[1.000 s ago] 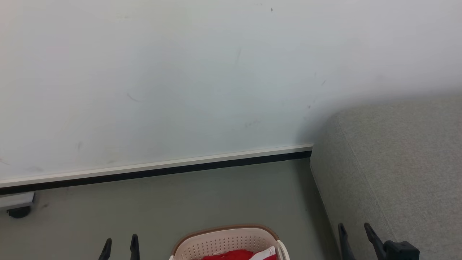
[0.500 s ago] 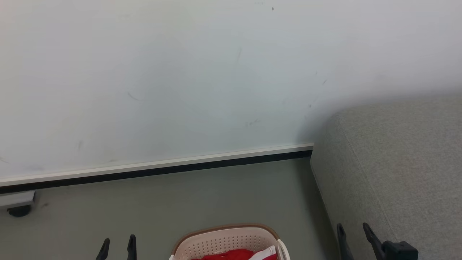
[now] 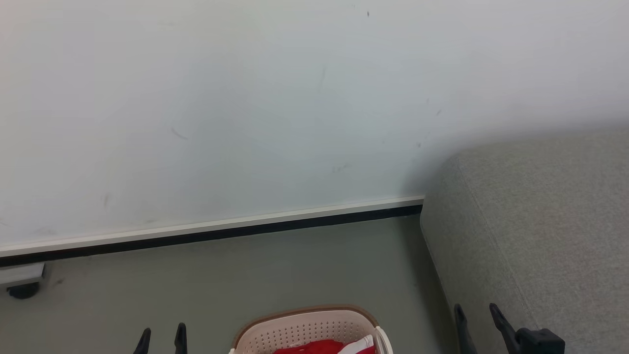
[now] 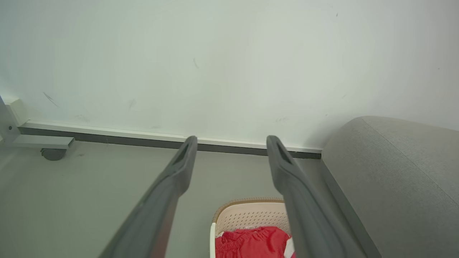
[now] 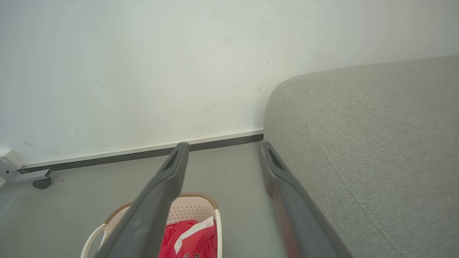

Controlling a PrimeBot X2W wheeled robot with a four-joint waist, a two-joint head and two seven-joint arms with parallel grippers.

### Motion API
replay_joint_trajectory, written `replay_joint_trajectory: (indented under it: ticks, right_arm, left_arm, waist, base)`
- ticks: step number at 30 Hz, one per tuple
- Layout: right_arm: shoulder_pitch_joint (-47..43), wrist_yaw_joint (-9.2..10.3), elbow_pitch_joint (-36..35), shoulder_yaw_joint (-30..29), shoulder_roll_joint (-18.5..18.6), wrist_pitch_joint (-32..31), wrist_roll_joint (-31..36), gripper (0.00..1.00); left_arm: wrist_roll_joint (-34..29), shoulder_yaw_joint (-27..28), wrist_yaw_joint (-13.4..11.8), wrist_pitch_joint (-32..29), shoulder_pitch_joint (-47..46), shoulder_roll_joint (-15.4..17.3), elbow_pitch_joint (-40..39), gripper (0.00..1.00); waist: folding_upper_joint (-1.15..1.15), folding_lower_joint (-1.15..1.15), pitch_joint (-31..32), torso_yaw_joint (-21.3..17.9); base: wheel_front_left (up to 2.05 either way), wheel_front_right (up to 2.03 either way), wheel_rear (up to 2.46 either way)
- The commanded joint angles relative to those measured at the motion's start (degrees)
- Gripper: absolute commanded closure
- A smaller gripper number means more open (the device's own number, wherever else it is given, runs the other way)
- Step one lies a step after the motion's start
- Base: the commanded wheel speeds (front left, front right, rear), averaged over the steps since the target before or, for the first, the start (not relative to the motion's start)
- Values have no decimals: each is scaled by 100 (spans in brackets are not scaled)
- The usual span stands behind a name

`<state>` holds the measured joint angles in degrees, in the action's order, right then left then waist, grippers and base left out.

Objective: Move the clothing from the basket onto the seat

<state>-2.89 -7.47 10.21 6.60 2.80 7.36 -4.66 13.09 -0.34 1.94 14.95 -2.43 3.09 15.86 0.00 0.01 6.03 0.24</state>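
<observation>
- head view: the basket [image 3: 304, 314] sits on the grey floor [image 3: 245, 275] at the bottom edge, which cuts off all but its far rim and perforated wall. the clothing [image 3: 314, 347] lies inside it, seen as a strip of red with white trim.
- the seat [image 3: 540, 221] takes up the right side, near the basket with a strip of floor between. the frame cuts off its near part.
- the left gripper [image 3: 163, 333] shows as two dark fingertips at lower left, spread apart and empty. the right gripper [image 3: 474, 312] rises at lower right in front of the seat's side, its fingers parted and empty.
- a wheeled grey foot [image 3: 22, 287] peeks in at the left edge below the wall [image 3: 245, 98]; what it belongs to cannot be told.
- left wrist view: the two fingers [image 4: 172, 182] stand wide apart over the floor. one covers the basket's right side, and red cloth with a gathered band runs off the bottom.
- right wrist view: the fingers [image 5: 157, 200] are spread with nothing between them, and one crosses the basket. dark marks on the red-and-white cloth at the bottom edge are cut off and unreadable.
</observation>
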Motion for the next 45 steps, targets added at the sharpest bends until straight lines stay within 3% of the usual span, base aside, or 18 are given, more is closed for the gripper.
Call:
replay_joint_trajectory:
  ticks: [1, 10, 21, 29, 39, 45]
  right_arm:
    - [23, -4, -11, 39, 15, 12, -3, 0]
    - [106, -4, -143, 160, 14, -55, 60, 0]
    - [234, -4, -415, 550, 13, -105, 131, 0]
    - [540, -4, -835, 674, 7, 260, -119, 0]
    - [696, -4, -904, 697, 0, 695, -663, 0]
    - [558, -4, -1041, 575, -1, 779, -1001, 0]
  left_arm:
    - [23, 22, 29, 40, 68, -4, 34, 0]
    - [364, -109, 21, 34, 56, -18, 385, 0]
    - [578, -579, -31, 33, -346, -19, 1163, 0]
    - [482, -905, 46, -124, -1386, 100, 1961, 0]
    - [147, -1215, 155, -523, -2425, 501, 2896, 0]
    - [1, -1426, 233, -996, -3127, 584, 3487, 0]
  waist:
    - [0, -1, -21, -45]
    - [0, -1, -199, -553]
    - [0, -1, -748, -1709]
    - [0, -1, -1991, -2550]
    - [0, -1, -3143, -3175]
    - [0, -1, -3798, -3217]
  base:
    - [0, 0, 0]
    - [0, 0, 0]
    - [0, 0, 0]
    - [0, 0, 0]
    - [0, 0, 0]
    - [0, 0, 0]
